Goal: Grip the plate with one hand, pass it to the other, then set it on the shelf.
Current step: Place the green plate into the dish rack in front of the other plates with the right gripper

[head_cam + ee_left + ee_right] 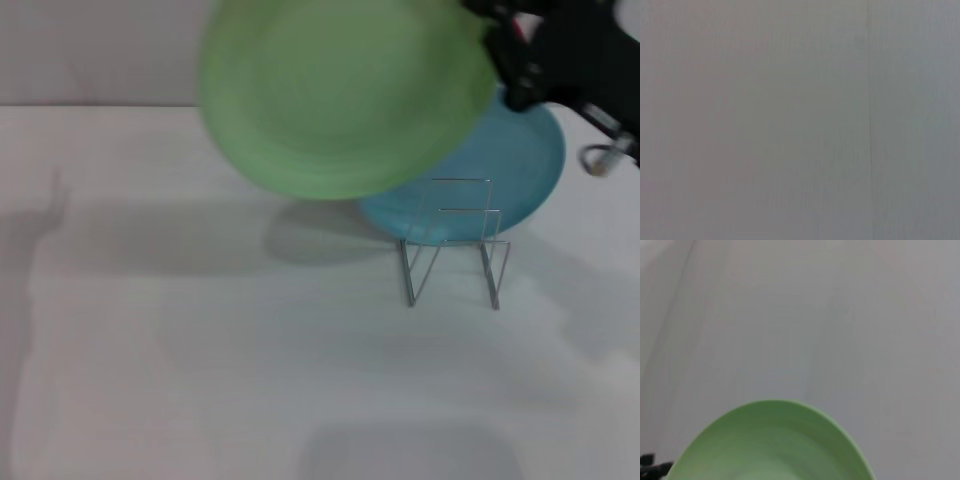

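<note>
The light-green plate hangs in the air above the table, at the back and a little left of the shelf, with its shadow on the table below. My right gripper, black and bulky, is shut on the plate's right rim at the top right of the head view. The plate also fills the lower part of the right wrist view. The shelf, a thin silver wire rack, stands on the table right of centre, with a turquoise-blue plate in it. My left gripper is out of view; the left wrist view shows only a plain grey surface.
A turquoise-blue plate stands upright in the shelf on the white table, partly under the green plate. A small metal ring part hangs from the right arm.
</note>
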`<state>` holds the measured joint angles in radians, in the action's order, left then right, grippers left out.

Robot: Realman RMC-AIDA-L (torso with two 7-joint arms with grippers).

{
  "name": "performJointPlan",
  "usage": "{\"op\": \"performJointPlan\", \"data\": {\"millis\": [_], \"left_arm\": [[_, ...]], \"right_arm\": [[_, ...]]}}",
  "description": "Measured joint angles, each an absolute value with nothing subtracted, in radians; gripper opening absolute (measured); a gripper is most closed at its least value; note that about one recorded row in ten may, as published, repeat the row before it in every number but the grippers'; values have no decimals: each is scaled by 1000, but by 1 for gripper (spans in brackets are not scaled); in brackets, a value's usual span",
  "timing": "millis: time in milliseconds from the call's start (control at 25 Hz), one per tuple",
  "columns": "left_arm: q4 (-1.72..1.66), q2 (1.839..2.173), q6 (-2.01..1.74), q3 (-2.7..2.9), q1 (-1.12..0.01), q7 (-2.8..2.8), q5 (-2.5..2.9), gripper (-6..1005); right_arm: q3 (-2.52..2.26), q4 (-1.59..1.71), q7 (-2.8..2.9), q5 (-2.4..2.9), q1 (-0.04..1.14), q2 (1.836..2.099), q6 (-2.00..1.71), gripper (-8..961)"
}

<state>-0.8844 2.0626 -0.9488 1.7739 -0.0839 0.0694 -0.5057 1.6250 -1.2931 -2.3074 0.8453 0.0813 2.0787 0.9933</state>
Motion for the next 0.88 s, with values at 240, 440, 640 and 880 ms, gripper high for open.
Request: {"op": "performJointPlan", "data": {"millis": [240, 440, 640, 880], "left_arm": [[-672, 2064, -1135, 1835, -150, 41, -503, 799], [-341, 2069, -1370, 1894, -276, 26, -501, 799], [-265, 2070, -1399, 1894, -288, 32, -503, 799], [-245, 2070, -1399, 1895, -247, 32, -503, 799]], "right_arm": [[1822, -917, -2443, 721, 151, 2079, 1373, 35], [1971, -770, -2444, 727, 182, 2078, 1536, 35], [2007, -766, -2445, 730, 164, 2077, 1566, 34], [2025, -763, -2445, 731, 154, 2080, 1598, 34]]}}
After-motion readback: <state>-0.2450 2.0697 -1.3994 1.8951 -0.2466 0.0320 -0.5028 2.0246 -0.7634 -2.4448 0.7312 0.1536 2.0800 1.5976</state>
